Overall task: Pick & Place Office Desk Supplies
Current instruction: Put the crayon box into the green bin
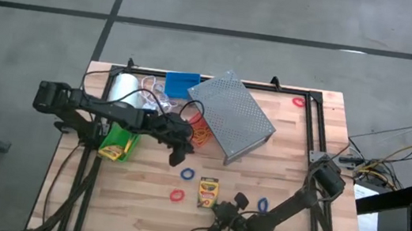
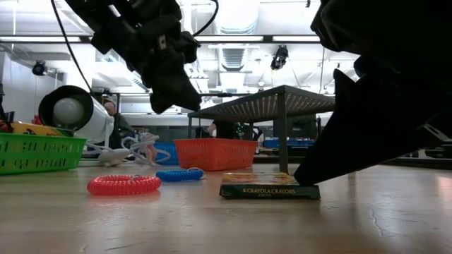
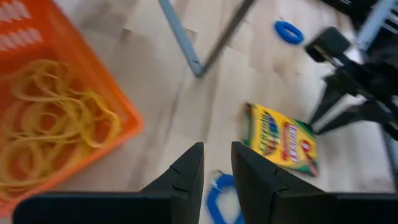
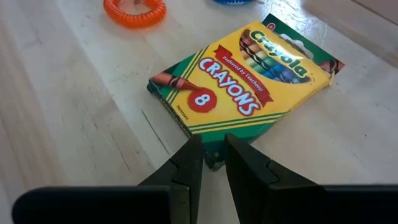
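The coiled blue plastic ring band is partly hidden behind the left gripper's dark fingers, and motion-blurred.

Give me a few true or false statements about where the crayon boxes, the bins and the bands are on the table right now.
1. A crayon box lies flat on the bare table in front of the right gripper. True.
2. The orange bin is empty. False: it holds yellow rubber bands.
3. The green bin holds a second crayon box. True.
4. The left gripper is carrying a red band. False: nothing sits between its fingers; it hovers above a blue band.
5. The grey perforated rack stands partly over the orange bin. True.
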Controlling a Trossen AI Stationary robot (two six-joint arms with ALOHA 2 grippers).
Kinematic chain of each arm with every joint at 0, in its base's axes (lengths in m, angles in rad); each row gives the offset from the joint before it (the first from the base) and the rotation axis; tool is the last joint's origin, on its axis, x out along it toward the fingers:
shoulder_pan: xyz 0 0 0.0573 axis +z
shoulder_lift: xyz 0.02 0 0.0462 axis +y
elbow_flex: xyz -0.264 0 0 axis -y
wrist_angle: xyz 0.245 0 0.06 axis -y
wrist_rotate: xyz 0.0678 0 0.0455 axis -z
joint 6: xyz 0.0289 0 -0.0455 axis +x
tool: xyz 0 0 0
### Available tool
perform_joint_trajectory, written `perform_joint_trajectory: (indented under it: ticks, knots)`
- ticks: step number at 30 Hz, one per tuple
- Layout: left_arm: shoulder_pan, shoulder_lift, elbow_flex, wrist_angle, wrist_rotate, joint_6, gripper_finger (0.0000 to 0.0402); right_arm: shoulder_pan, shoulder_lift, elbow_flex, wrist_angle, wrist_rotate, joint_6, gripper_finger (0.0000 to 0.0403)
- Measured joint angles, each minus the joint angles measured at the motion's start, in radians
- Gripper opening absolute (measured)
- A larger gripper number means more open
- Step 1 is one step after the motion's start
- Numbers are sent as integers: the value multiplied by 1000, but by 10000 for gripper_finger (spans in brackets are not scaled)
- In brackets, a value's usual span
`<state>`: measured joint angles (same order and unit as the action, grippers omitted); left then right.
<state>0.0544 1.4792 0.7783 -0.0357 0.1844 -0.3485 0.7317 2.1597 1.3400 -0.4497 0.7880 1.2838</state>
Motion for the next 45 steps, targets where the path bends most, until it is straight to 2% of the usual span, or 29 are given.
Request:
perform_joint_trajectory:
  ticks: [7, 13, 20, 24, 28, 34, 45]
  knots:
    - [0, 0, 0, 14, 36, -23, 86, 3, -1, -4, 2, -20, 23, 68]
    - [0, 53, -1, 35, 161, -30, 86, 7, -2, -11, 5, -33, 22, 68]
    - [0, 180, 9, 127, 168, -72, 86, 8, -5, -13, 8, -51, 19, 68]
    - [0, 210, 21, 142, 176, -72, 86, 15, -5, -15, 13, -54, 26, 68]
    - [0, 212, 21, 163, 182, -72, 86, 18, -4, -18, 17, -56, 38, 68]
    - [-1, 212, 21, 207, 259, -97, 86, 18, -3, -20, 24, -56, 33, 68]
    - [-16, 212, 20, 229, 265, -103, 86, 19, -2, -28, 46, -56, 12, 68]
